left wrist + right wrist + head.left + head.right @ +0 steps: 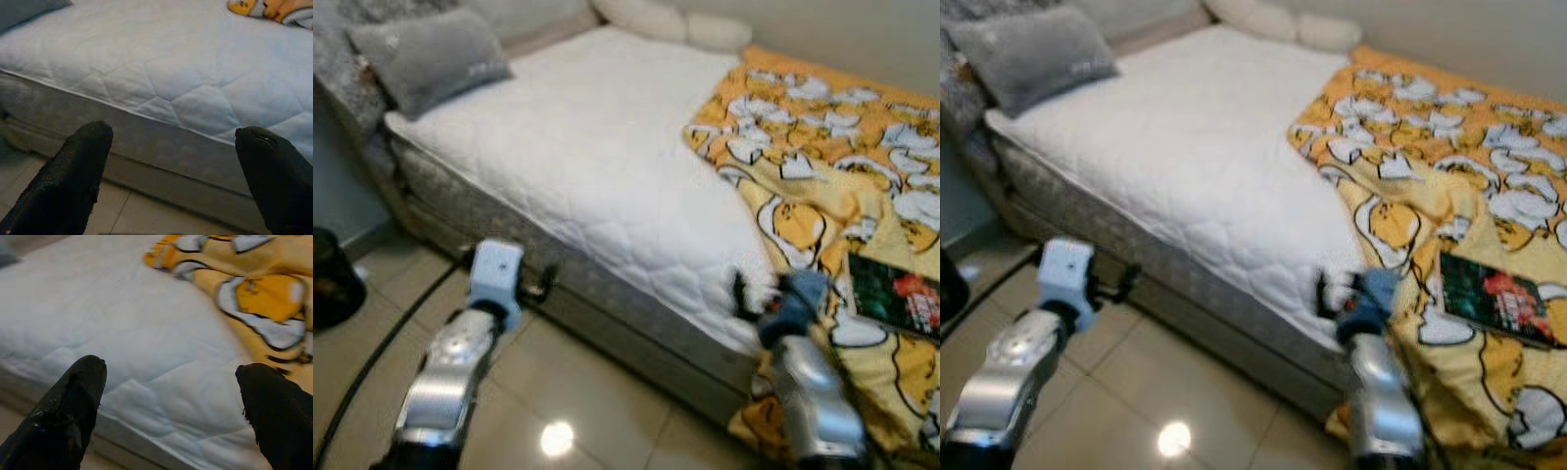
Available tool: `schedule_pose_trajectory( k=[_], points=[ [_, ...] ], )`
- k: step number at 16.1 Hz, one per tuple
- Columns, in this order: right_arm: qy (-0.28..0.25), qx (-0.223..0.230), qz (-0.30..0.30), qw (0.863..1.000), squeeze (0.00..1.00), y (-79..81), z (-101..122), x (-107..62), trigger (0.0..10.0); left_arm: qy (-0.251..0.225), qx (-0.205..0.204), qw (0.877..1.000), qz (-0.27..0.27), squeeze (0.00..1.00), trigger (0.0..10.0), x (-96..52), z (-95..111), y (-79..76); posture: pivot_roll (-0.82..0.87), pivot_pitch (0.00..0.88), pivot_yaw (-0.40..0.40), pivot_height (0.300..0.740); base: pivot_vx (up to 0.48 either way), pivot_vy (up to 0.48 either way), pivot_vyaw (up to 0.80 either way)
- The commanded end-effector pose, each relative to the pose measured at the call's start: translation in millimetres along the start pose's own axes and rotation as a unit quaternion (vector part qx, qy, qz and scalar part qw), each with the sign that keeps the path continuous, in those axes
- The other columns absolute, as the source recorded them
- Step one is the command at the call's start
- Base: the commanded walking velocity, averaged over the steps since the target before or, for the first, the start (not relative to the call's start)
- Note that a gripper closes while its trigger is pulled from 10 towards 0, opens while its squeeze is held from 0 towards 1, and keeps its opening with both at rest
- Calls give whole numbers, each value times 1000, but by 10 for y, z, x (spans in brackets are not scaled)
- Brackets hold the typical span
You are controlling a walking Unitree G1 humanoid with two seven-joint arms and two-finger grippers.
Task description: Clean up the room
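A bed with a bare white quilted mattress [597, 147] lies before me. A yellow blanket with a white cartoon print [822, 166] lies rumpled over its right part and hangs over the near edge. On the blanket rests a dark green book with red on its cover [896, 299]. A grey pillow [431, 59] sits at the head end. My left gripper [540, 282] hovers open over the floor beside the mattress side [161, 147]. My right gripper [744, 294] is open at the mattress's near edge, close to the blanket [254, 293]. Nothing is between either pair of fingers.
A black bin [328, 279] stands on the tiled floor [587, 401] at the far left, and a black cable [382, 352] hangs from my left gripper above the tiles. Cream pillows [675, 24] lie against the wall behind the bed.
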State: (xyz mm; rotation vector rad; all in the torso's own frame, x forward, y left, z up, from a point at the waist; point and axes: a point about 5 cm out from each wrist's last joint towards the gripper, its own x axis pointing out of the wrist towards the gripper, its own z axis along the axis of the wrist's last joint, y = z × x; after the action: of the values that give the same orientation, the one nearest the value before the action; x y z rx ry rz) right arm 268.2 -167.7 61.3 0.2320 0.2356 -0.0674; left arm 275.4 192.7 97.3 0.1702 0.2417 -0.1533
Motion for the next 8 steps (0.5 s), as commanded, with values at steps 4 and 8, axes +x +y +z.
schedule_pose_trajectory(
  k=[4, 8],
  points=[
    [1, -5, -12, 1000, 1000, -89, 21, 4, 10000, -7, 2, 1000, -7, 1000, 10000, 21, 46, -57, 20, 0, -28, 740, 0, -480, 570],
    [1, -6, -12, 1000, 1000, -93, 18, 0, 10000, -6, 2, 1000, -8, 1000, 10000, 20, 43, -61, 19, 0, -28, 740, 0, -480, 567]
  ],
)
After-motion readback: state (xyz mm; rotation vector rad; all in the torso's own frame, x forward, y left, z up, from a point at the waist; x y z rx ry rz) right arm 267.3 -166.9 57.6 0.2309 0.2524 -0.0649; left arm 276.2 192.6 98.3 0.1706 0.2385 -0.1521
